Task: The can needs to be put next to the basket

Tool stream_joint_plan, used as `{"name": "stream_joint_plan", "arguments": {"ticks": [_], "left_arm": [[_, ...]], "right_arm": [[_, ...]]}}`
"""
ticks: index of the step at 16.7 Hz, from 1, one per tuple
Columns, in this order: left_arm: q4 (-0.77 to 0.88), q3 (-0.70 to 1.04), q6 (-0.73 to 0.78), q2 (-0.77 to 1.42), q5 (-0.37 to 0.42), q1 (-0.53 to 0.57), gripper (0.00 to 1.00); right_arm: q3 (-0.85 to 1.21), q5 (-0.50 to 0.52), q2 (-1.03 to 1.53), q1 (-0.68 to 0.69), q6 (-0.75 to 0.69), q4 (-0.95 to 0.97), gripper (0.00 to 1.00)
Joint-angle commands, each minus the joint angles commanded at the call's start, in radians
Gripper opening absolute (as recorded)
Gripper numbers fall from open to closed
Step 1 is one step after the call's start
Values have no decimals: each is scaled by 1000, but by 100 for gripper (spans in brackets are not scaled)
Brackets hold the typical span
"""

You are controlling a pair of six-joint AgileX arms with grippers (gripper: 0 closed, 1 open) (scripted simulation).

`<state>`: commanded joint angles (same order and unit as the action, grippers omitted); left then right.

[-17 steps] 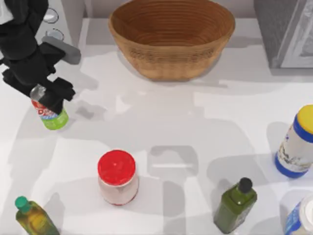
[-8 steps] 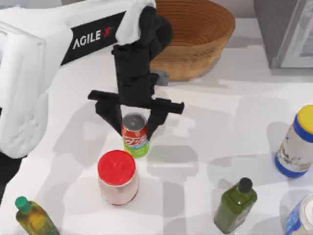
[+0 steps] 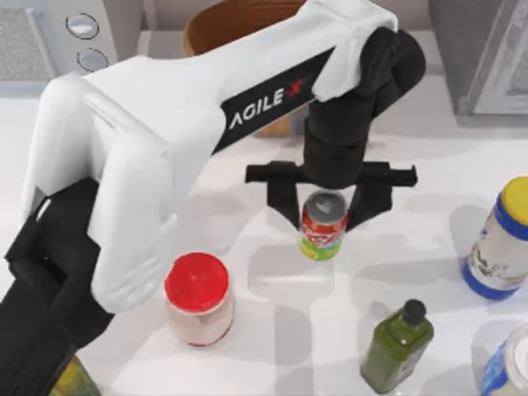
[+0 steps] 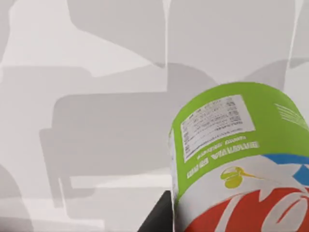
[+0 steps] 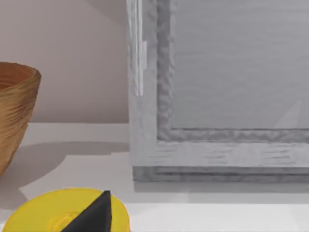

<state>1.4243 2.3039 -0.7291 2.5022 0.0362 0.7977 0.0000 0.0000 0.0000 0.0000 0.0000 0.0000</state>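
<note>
The can (image 3: pixel 323 227), silver-topped with a red label and a green lower band, hangs upright over the middle of the table. My left gripper (image 3: pixel 323 216) is shut on it, one black finger on either side. The left wrist view shows the can's green band and red label (image 4: pixel 241 159) up close above the white table. The woven basket (image 3: pixel 216 23) stands at the back, mostly hidden behind my left arm; its rim is also in the right wrist view (image 5: pixel 12 106). The can is in front of the basket and to its right. My right gripper (image 5: pixel 96 212) is parked at the right, over a yellow lid.
A red-lidded jar (image 3: pixel 197 299) stands front left of the can. A dark green bottle (image 3: pixel 396 346) stands front right. A yellow-capped bottle (image 3: pixel 499 239) and a blue-and-white bottle (image 3: pixel 510 367) line the right edge. A grey cabinet (image 3: pixel 487 49) fills the back right, a microwave (image 3: pixel 49 33) the back left.
My left arm has carried the can from the left side of the table to the right, past the red-lidded jar, to a spot in front of the basket's right side.
</note>
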Motion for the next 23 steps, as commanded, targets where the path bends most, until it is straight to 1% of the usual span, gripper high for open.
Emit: {"name": "stream_joint_plan", "arguments": {"ticks": [3,16,23], "left_arm": [[-2,55,-61,6,-28,26,0],[-38,15,-61,2,-28,26,0],[-38,15,-61,2,-28,26,53]], "right_arm": [[0,0,0,0,0,0,100],[0,0,0,0,0,0,100],[0,0,0,0,0,0,100]]}}
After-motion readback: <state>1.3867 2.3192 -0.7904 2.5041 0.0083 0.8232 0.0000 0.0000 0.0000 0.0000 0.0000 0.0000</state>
